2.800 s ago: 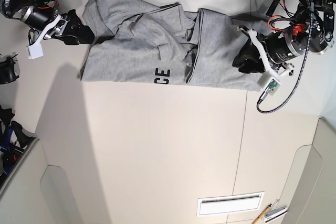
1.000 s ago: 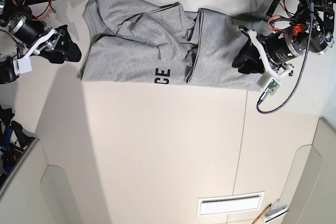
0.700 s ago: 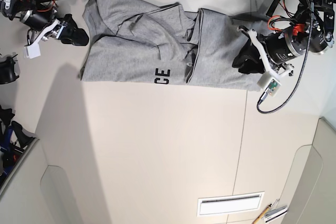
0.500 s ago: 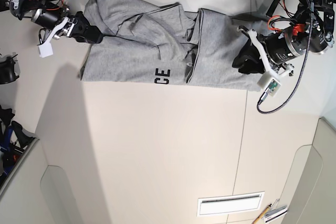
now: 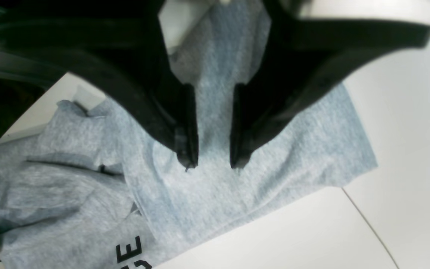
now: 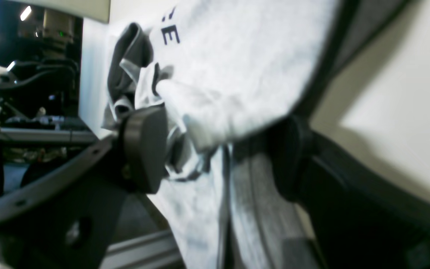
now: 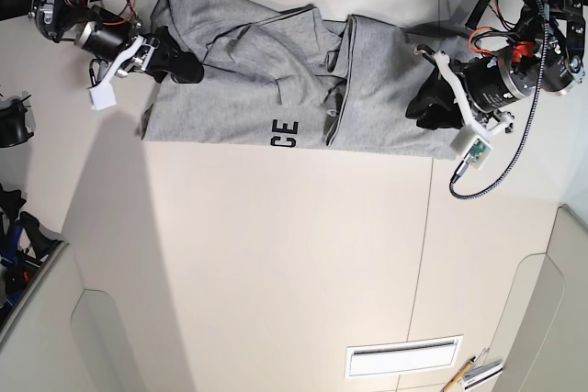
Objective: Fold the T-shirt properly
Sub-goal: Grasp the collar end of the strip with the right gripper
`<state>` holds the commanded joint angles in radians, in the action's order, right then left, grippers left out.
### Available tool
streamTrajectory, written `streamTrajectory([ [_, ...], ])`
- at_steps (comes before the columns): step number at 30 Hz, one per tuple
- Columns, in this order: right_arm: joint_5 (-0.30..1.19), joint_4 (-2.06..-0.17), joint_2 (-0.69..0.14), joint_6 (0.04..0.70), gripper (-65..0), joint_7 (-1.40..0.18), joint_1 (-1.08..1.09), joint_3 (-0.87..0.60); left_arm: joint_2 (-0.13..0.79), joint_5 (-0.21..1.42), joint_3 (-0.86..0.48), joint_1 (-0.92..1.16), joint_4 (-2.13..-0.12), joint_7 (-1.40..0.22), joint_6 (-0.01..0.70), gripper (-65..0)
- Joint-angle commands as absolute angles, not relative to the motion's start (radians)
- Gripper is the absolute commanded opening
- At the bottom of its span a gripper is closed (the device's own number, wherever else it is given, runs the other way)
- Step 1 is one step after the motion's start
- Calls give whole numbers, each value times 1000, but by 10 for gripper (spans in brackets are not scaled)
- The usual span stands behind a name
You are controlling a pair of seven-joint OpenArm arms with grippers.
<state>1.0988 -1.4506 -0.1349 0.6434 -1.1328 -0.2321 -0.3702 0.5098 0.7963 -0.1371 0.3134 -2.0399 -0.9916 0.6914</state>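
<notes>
T-shirt (image 7: 276, 80): grey, rumpled, part-folded along the far edge of the bench (image 7: 294, 254). Right hand (image 7: 175, 60): parted around bunched cloth at the shirt's left end; closure on a stray layer would likely skew the fold. Left hand (image 5: 211, 162): narrowly parted over the right end, gripping nothing; a lopsided pull risks dragging the shirt.

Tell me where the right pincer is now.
In the base view the right pincer is at upper left, on the left edge of the T-shirt; its wrist view shows its jaws spread around a fold of grey cloth.
</notes>
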Motion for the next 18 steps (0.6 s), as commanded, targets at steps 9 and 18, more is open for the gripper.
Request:
streamTrajectory([
  [9, 1043, -1451, -135, 635, -228, -1130, -199, -273, 510, 795, -137, 313, -2040, -1003, 692, -489],
  [18, 994, -1451, -134, 632, -493, -1102, -192, -210, 510, 796, -137, 313, -2040, -1006, 668, -489],
])
